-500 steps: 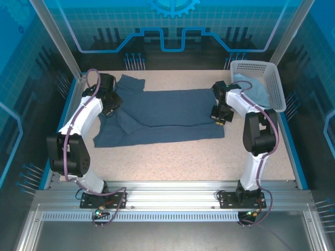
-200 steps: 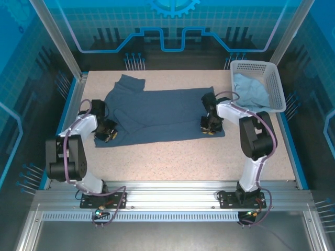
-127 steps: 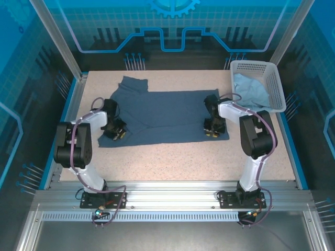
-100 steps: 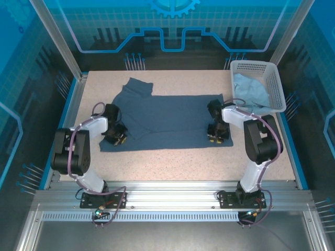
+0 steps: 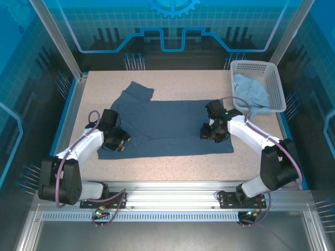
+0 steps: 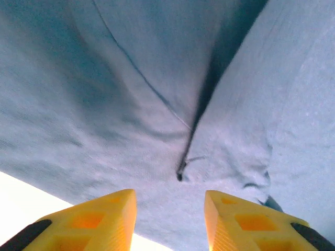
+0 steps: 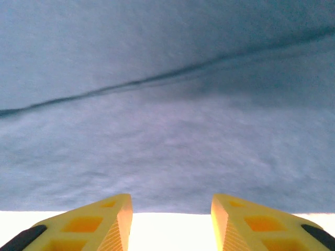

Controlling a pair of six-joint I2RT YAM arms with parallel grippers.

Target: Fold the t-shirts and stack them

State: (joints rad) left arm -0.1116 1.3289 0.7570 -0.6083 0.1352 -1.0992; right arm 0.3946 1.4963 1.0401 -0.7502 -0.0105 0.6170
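The dark slate-blue t-shirt [image 5: 167,123] lies spread flat across the middle of the table, one sleeve pointing to the far left. My left gripper [image 5: 121,144] sits low over its near-left corner, open, with creased cloth and a seam [image 6: 178,120] just past its yellow fingers [image 6: 104,219]. My right gripper [image 5: 210,135] is over the near-right part of the shirt, open. Its fingertips [image 7: 246,222] straddle the shirt's hem [image 7: 167,209], nothing between them. The pale blue t-shirt [image 5: 248,91] lies bunched in the basket.
The white lattice basket [image 5: 252,64] stands at the far right corner, close behind the right arm. Bare speckled tabletop [image 5: 172,172] runs between the shirt's near edge and the aluminium rail. Blue walls enclose the table's sides.
The dark shirt has slid toward the near edge and to the right. The left gripper came down to its near-left corner and both arms' elbows swung outward.
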